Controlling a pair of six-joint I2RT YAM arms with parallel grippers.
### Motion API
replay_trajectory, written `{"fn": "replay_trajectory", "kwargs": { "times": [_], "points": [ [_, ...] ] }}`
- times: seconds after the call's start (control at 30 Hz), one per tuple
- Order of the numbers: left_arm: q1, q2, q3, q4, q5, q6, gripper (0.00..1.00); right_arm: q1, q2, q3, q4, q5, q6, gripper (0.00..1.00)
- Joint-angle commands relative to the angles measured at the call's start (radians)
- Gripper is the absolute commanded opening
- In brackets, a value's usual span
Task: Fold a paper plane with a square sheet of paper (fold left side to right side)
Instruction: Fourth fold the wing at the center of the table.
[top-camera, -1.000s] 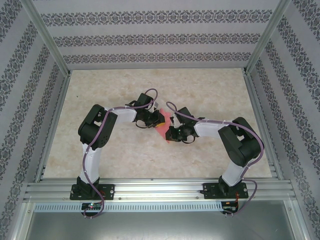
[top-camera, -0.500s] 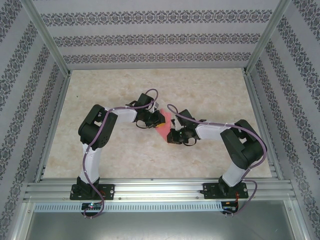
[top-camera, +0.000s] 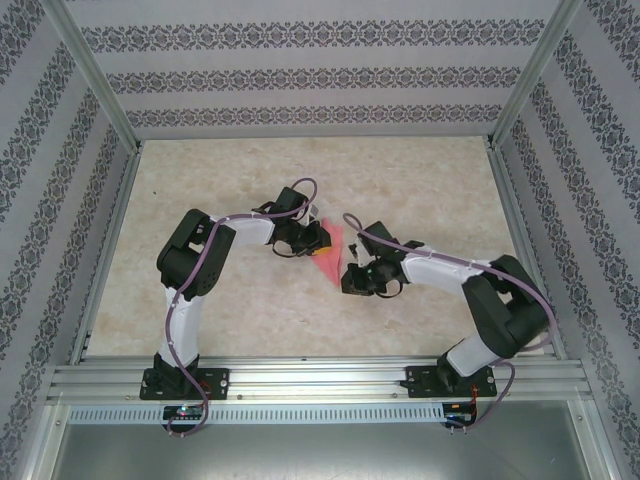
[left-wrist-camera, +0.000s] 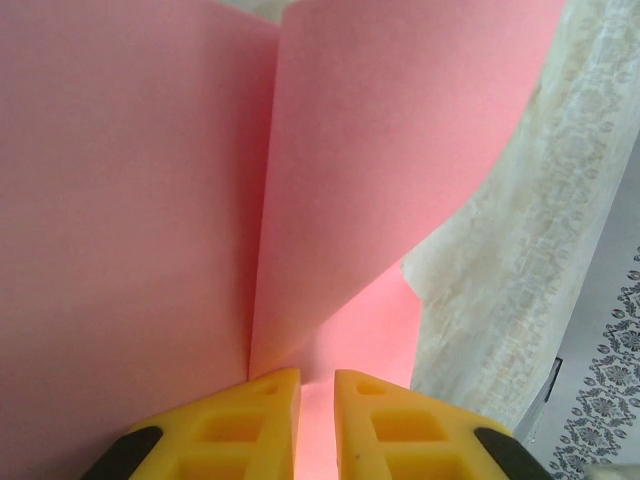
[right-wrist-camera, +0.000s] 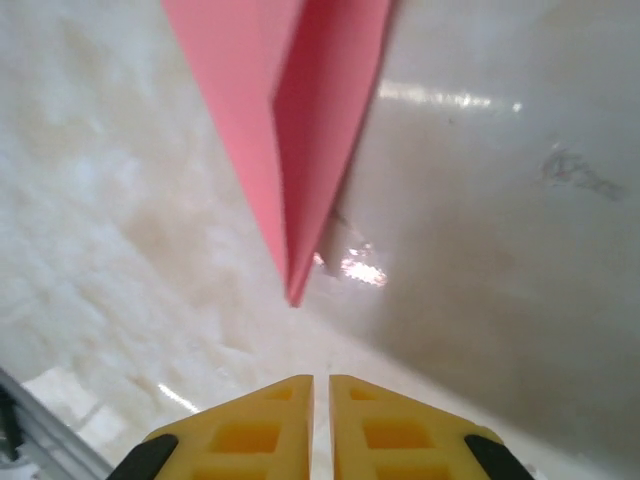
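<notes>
You have one salmon-pink sheet of thin paper (top-camera: 338, 252) in play; it is partly folded, with a lengthwise crease and a pointed tip; it lies on the beige marbled table (top-camera: 220, 180) near the middle, between the two grippers. Count two arms and two grippers, one to each side of it.

Your left gripper (top-camera: 321, 243) is slightly open, pressing on the paper; in its wrist view the yellow fingers (left-wrist-camera: 250, 420) sit almost together with pink sheet showing through the slit, and the paper rises and curls ahead of them.

Your right gripper (top-camera: 351, 279) is closed on nothing; its yellow fingertips (right-wrist-camera: 250, 430) nearly touch, and the paper's point lies ahead of them, apart from them, on the tabletop.

Left arm: elbow bent out to the left, forearm reaching right to the sheet's left side. Right arm: elbow out at the right, forearm stretched left; its gripper sits just near and right of the sheet.
</notes>
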Motion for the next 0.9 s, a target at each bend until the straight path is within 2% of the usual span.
{"fn": "replay_trajectory", "kwargs": {
  "times": [0.0, 0.5, 0.87],
  "points": [
    [-0.003, 0.037, -0.025, -0.077, -0.074, 0.022, 0.19, -0.023, -0.05, 0.006, 0.065, -0.033, 0.028, 0.14],
    [-0.003, 0.037, -0.025, -0.081, -0.078, 0.021, 0.19, 0.006, 0.202, 0.144, 0.227, 0.022, 0.05, 0.14],
    [0.003, 0.037, 0.002, -0.099, -0.078, 0.031, 0.19, 0.003, 0.269, 0.117, 0.088, 0.11, 0.044, 0.14]
  ]
}}
